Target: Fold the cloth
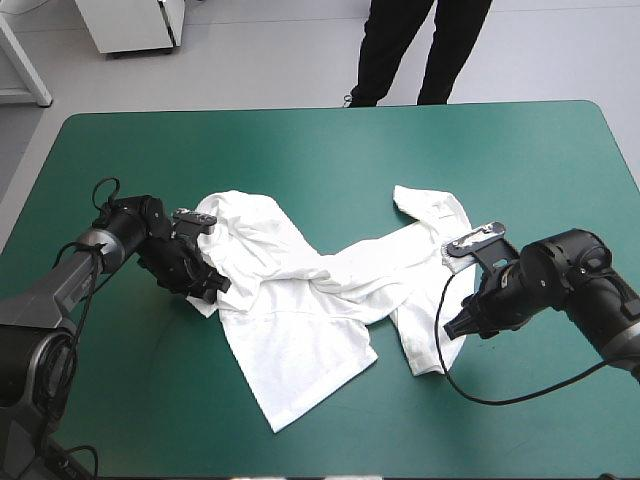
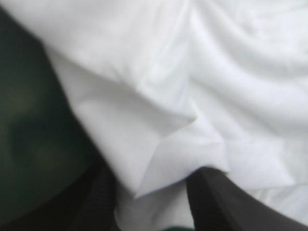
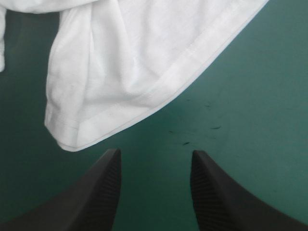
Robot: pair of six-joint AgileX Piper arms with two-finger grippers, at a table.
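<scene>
The white T-shirt point(image 1: 310, 310) lies crumpled and partly spread in the middle of the teal-green cover point(image 1: 300, 140). One sleeve points toward the far right, and a broad flap reaches toward the front edge. My left gripper point(image 1: 208, 283) is low at the shirt's left edge. In the left wrist view it point(image 2: 154, 171) is open, with a fold of the T-shirt point(image 2: 183, 86) lying between the black fingers point(image 2: 226, 202). My right gripper point(image 1: 458, 326) hovers beside the shirt's right side. It point(image 3: 155, 153) is open over bare cover, just short of the hemmed corner of the T-shirt point(image 3: 120, 82).
The shirt's front corner point(image 1: 275, 425) lies close to the table's front edge. A few dark specks point(image 3: 199, 130) sit on the cover ahead of my right gripper.
</scene>
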